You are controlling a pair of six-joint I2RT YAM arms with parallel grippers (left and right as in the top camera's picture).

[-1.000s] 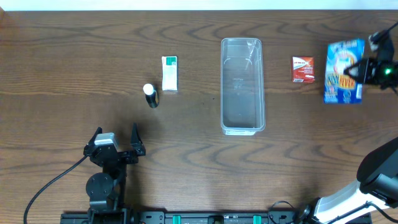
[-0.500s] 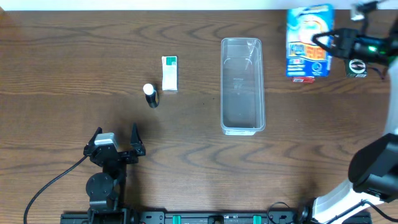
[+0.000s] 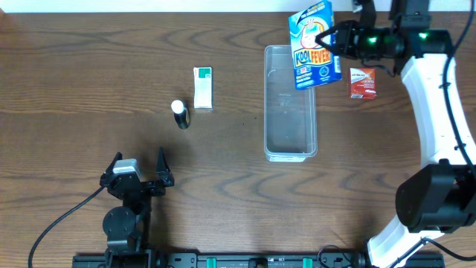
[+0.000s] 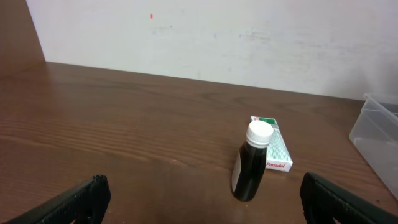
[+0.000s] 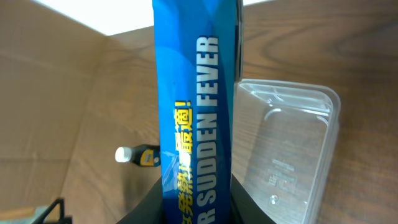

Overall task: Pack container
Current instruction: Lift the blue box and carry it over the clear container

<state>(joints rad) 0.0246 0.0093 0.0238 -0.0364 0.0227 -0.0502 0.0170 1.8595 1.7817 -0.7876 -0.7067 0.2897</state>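
Note:
The clear container (image 3: 290, 126) lies lengthwise at the table's middle, empty; it also shows in the right wrist view (image 5: 292, 155). My right gripper (image 3: 332, 41) is shut on a blue Kool Fever box (image 3: 312, 45) and holds it in the air over the container's far end; in the right wrist view the box (image 5: 196, 106) fills the space between the fingers. My left gripper (image 3: 137, 173) is open and empty near the front left. A dark bottle with a white cap (image 3: 179, 114) and a green-white Panadol box (image 3: 202, 88) lie left of the container.
A small red box (image 3: 362, 83) lies right of the container. The left wrist view shows the bottle (image 4: 252, 162) and the Panadol box (image 4: 273, 152) ahead, and the container's corner (image 4: 379, 134) at the right edge.
My right gripper has carried the blue box leftwards from the far right of the table to above the container's far end. The red box is uncovered again. The left arm has not moved.

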